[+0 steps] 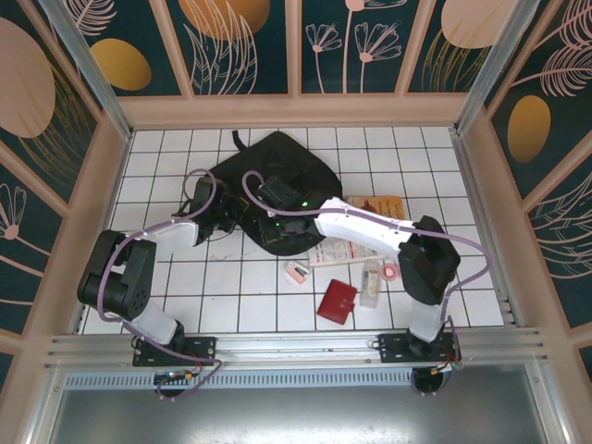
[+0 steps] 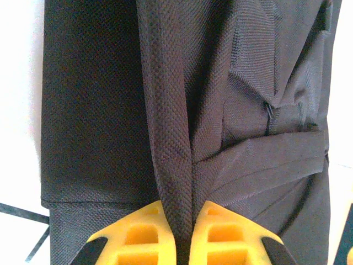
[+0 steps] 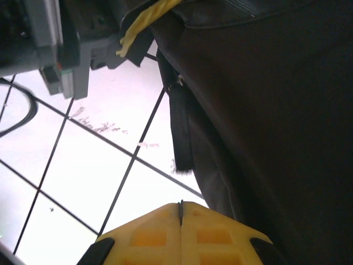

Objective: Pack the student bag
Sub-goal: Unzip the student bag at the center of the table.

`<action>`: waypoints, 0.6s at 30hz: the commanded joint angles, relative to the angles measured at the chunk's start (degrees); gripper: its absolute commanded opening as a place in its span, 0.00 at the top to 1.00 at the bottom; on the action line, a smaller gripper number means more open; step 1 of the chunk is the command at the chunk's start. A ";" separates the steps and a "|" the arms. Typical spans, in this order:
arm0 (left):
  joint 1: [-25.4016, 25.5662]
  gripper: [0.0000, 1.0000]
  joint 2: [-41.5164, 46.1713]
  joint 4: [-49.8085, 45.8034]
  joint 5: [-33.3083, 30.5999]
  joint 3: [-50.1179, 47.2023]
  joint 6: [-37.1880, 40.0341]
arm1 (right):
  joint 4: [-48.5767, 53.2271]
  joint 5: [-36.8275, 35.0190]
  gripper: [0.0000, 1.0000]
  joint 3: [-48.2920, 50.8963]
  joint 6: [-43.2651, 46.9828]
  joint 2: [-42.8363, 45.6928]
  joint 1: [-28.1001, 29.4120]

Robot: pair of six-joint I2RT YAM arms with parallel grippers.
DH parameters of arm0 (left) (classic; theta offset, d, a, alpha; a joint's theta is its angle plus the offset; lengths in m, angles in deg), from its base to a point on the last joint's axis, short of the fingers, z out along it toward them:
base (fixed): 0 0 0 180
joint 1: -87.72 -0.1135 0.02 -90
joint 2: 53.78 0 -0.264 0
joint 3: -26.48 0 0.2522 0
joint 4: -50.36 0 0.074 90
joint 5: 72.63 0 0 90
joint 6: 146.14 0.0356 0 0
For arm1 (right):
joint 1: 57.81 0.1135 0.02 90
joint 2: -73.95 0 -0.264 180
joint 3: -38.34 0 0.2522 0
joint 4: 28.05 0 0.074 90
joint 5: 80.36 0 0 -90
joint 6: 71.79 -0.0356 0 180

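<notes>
White glossy tiles with dark grout form the surface [image 1: 185, 287]. Nearest, at 6 o'clock, lies a flat red square case [image 1: 336, 301]. Beyond it, the yellow-fingered left gripper [image 2: 183, 212] is pinched narrow on a raised fold of the student bag [image 2: 99, 110], a coarse woven black fabric. The right gripper [image 3: 180, 208] is nearly closed, at the bag's edge. Soft and rounded, the bag lies toward 12 o'clock with a thin strap jutting toward 11. Its long axis is unclear.

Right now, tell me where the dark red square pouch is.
Top view: the dark red square pouch lies on the white tiled table near the right arm's base.
</notes>
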 commanded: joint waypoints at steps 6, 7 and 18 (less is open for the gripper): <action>-2.00 1.00 1.52 -5.90 -5.93 1.80 4.11 | 4.09 -0.89 1.00 5.47 -2.10 8.49 0.56; -1.97 1.00 1.61 -6.00 -5.93 1.90 4.38 | 4.30 -1.06 1.00 6.07 -2.15 9.20 0.57; -1.96 1.00 1.90 -4.07 -1.06 1.20 2.20 | 4.07 -0.98 0.63 -3.11 -0.54 0.35 1.78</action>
